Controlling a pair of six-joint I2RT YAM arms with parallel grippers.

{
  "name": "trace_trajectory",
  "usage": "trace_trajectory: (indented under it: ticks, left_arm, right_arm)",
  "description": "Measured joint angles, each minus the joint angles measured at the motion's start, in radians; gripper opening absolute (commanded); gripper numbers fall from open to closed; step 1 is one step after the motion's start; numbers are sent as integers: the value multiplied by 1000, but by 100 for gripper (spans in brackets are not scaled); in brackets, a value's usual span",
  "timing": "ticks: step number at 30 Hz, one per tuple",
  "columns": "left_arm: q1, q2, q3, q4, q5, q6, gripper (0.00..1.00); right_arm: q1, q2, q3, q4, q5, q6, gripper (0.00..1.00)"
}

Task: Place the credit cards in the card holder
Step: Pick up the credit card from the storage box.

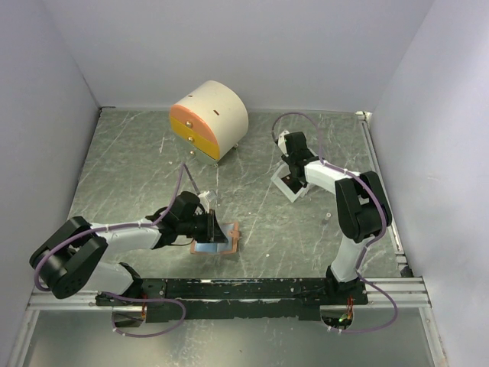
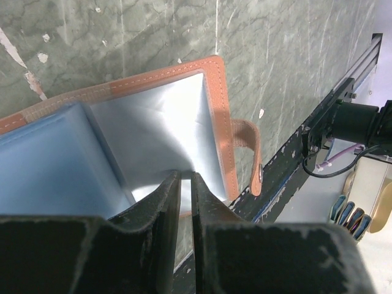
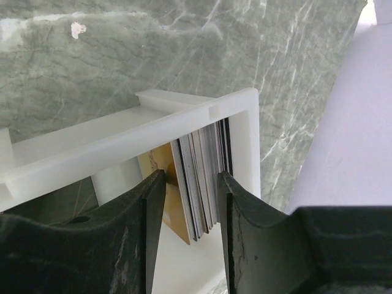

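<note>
- credit cards [image 3: 202,159]: stack standing on edge in white tray [image 3: 184,116], right side of bench [image 1: 306,229]. They look thin, stiff and light, with slick faces likely to fan or slip.
- right gripper [image 3: 191,179]: fingers spread, straddling the stack, not clearly clamped. Best bite is the flat faces of one outer card, near its top edge.
- card holder [image 2: 219,135]: lies open on the bench by the left arm. Soft, floppy leather, so it shifts easily.
- left gripper [image 2: 185,179]: nearly pressed together, pinching the holder's near edge.

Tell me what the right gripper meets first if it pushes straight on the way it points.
Likely the stack of thin upright cards in the white plastic tray; the right gripper straddles it, jaws apart.
</note>
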Motion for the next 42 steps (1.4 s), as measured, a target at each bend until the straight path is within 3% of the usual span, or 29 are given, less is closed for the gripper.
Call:
trace_trajectory:
  ticks: [7, 11, 18, 42]
  left_arm:
    - [-6, 11, 0, 3, 0, 0, 23]
    - [-8, 11, 0, 3, 0, 0, 23]
    - [-10, 11, 0, 3, 0, 0, 23]
    - [-20, 13, 1, 6, 0, 0, 23]
  right_arm:
    - [-4, 31, 3, 5, -26, -1, 39]
    - [-3, 33, 4, 9, -15, -3, 27]
    - [-3, 33, 7, 23, -6, -8, 21]
    - [-22, 27, 15, 2, -8, -23, 26]
